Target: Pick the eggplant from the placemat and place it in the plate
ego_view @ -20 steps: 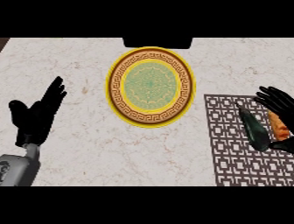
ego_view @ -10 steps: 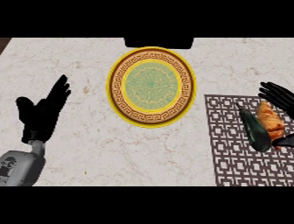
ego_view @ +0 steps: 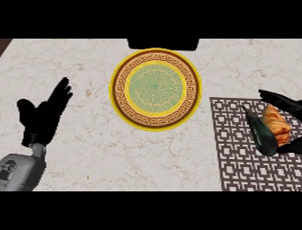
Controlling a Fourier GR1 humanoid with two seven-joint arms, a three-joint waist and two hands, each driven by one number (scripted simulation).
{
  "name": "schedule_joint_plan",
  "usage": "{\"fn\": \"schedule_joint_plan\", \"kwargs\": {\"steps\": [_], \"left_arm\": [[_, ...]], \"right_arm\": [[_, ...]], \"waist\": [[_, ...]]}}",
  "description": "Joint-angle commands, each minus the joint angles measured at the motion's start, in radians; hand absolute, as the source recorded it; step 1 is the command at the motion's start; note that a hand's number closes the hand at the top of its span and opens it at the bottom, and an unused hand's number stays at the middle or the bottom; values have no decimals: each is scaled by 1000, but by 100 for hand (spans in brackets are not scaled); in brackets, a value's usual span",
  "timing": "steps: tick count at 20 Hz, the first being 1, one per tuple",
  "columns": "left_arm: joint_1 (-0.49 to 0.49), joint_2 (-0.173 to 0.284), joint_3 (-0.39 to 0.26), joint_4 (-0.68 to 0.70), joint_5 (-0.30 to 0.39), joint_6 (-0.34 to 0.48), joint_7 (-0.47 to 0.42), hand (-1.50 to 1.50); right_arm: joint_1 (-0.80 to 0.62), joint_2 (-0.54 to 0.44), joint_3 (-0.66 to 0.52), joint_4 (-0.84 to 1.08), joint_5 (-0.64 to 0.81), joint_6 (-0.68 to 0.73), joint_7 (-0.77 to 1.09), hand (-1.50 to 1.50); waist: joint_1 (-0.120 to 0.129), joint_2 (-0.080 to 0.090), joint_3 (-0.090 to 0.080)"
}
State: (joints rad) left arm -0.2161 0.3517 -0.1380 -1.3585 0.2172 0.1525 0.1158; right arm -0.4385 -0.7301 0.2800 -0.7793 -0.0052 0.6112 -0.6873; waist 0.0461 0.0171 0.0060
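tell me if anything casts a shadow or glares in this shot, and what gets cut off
Head view: lighting is flat and even, with no glare on the counter or plate and no clear shadow under either hand. The right hand, open beside the eggplant over the placemat, is cut by the right edge. The open left hand shows whole.

Right hand open beside the eggplant over the placemat, plate bare

On the marbled counter (ego_view: 100,152), the right hand (ego_view: 298,117) was open beside an orange croissant and a dark green eggplant (ego_view: 273,131) above the brown lattice placemat (ego_view: 246,161) at the view's right side. The yellow-rimmed plate (ego_view: 156,90), patterned green at its centre, lay well apart to the left of the mat with nothing on it. The left hand (ego_view: 42,117) rested open at the view's left, fingers up, touching nothing.
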Motion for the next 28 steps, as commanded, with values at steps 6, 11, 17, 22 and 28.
{"fn": "schedule_joint_plan", "kwargs": {"steps": [6,11,17,22,28], "left_arm": [[-15,-17,19,48,-2,-8,-23,0],[-26,-12,20,42,-5,-21,-13,0],[8,2,38,13,3,-35,-4,0],[15,-20,38,7,-14,-17,-15,0],[31,-22,19,-34,-34,-17,11,0]], "right_arm": [[-82,-2,160,117,165,74,-281,-150],[-140,17,215,165,183,73,-288,-150],[-152,80,262,248,214,-23,-322,-150],[-216,110,281,293,227,-27,-308,-150],[-209,145,352,324,292,-98,-352,-150]], "waist": [[0,3,-2],[-2,1,-3],[-2,-3,-3],[-9,-7,-4],[-6,-6,-3]]}}
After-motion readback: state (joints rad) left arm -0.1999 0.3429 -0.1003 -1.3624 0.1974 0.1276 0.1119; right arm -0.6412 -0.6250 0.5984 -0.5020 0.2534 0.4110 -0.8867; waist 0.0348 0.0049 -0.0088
